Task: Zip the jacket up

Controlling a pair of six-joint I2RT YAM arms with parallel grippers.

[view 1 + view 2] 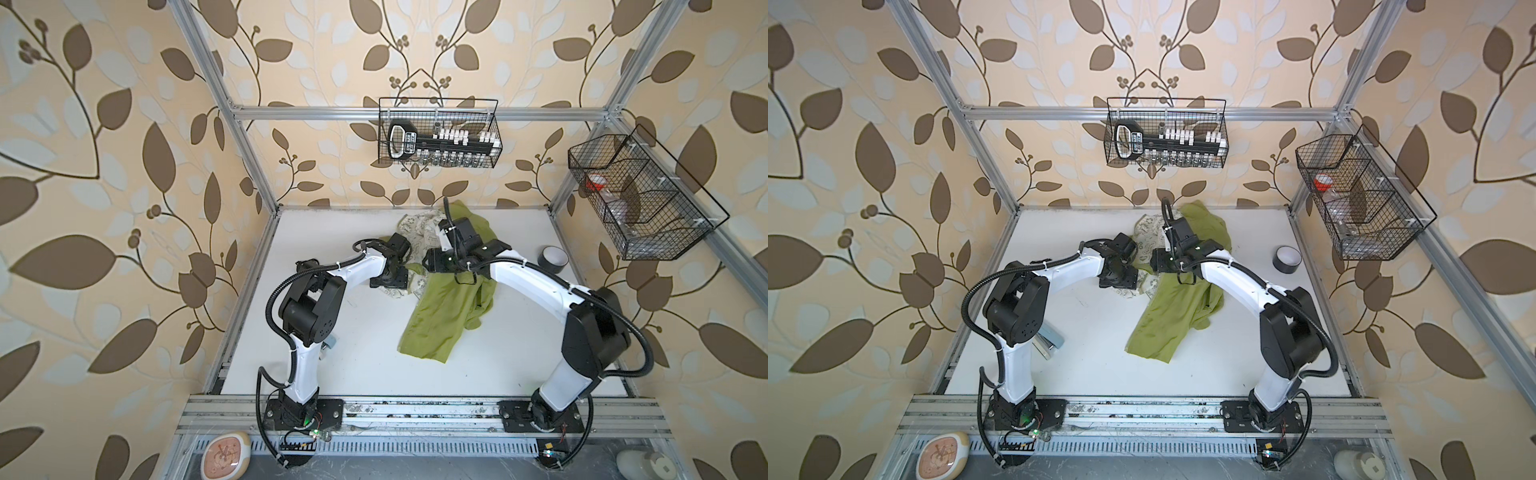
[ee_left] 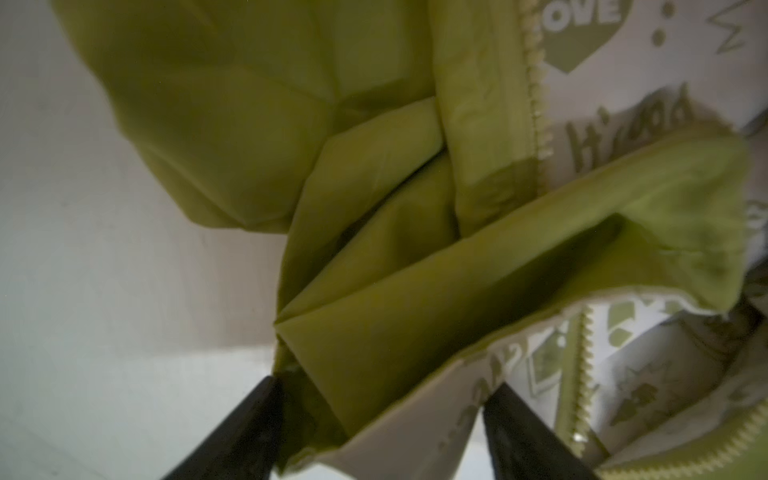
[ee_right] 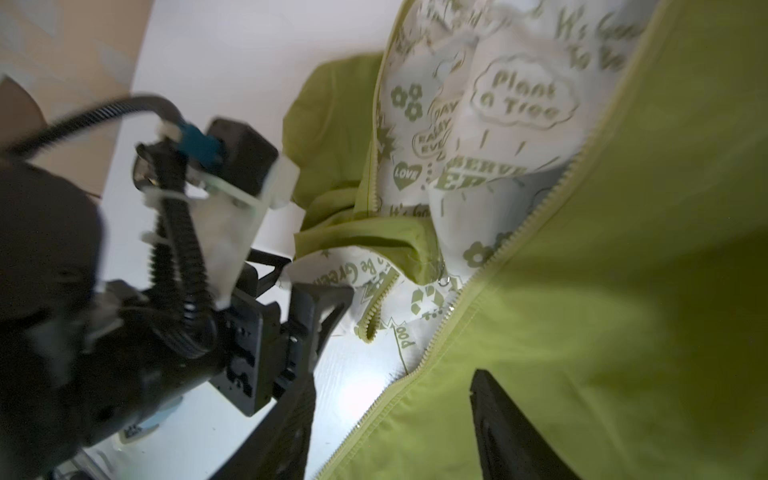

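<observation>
Jacket (image 1: 449,307) lies crumpled on the far middle of your table (image 1: 332,332) in both top views. Its long axis runs from the back edge toward the arm bases, leaning a little left as it comes forward. The flatter green end points at the bases, and the bunched end, with pale lining (image 1: 415,232) turned up, sits at the back. You cannot tell which end is the hood. The zipper is undone. In the right wrist view one row of teeth (image 3: 519,232) edges the big green panel and the other row curls away from it, with printed lining between them. Your left gripper (image 2: 386,382) is at the jacket's left side, jaws apart, with a green fold (image 2: 395,316) and a strip of lining filling the gap. One finger (image 2: 257,415) touches the fold's edge, but you cannot tell whether the jaws squeeze it. Your right gripper (image 3: 395,376) is over the jacket's middle, jaws spread wide. The toothed edge of the green panel passes between them unpinched, one finger against the green cloth and the other over bare table. The two grippers are near each other but not touching.
</observation>
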